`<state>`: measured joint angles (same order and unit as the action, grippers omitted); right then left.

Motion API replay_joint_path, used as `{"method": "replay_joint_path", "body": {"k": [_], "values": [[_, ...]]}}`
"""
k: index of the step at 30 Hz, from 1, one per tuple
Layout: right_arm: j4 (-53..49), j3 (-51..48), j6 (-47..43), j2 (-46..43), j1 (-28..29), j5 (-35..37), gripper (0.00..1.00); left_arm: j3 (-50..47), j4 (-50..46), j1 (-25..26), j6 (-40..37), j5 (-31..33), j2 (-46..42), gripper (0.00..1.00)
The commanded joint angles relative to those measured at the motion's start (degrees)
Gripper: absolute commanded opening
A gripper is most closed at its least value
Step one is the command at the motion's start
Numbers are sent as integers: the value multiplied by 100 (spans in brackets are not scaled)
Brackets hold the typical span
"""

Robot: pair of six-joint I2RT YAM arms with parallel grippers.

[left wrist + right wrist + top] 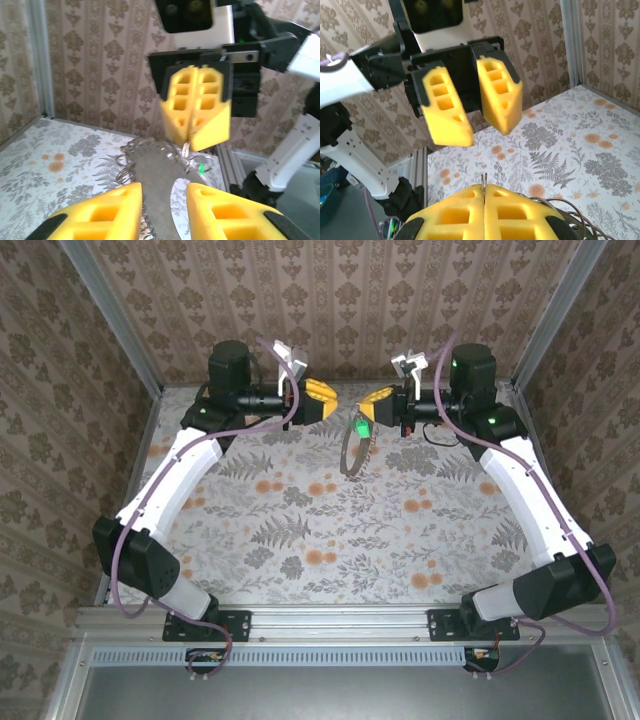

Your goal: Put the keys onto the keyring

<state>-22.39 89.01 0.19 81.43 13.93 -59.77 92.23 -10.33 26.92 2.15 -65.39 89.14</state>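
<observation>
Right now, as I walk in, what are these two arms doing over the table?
The two arms meet above the far side of the table. The right fingers are shut on the top of the keyring, a thin tan hoop that hangs below them in the air. The green key sits just under them; whether it is already threaded on, I cannot tell. The left fingers are open, hold nothing, and face the right ones closely.

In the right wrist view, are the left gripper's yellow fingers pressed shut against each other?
No, the left gripper has its two yellow fingers standing clearly apart, with an open gap between them.
</observation>
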Motion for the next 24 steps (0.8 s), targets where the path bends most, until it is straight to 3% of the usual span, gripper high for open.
{"method": "replay_joint_path", "body": {"k": [1,24], "values": [[-1315,423,-894,214,-3,-327,0,378,-915,-37,-725,-617,282,34],[-700,272,-572,469,131,-479,0,755,-1096,233,-863,-1127,892,34]]}}
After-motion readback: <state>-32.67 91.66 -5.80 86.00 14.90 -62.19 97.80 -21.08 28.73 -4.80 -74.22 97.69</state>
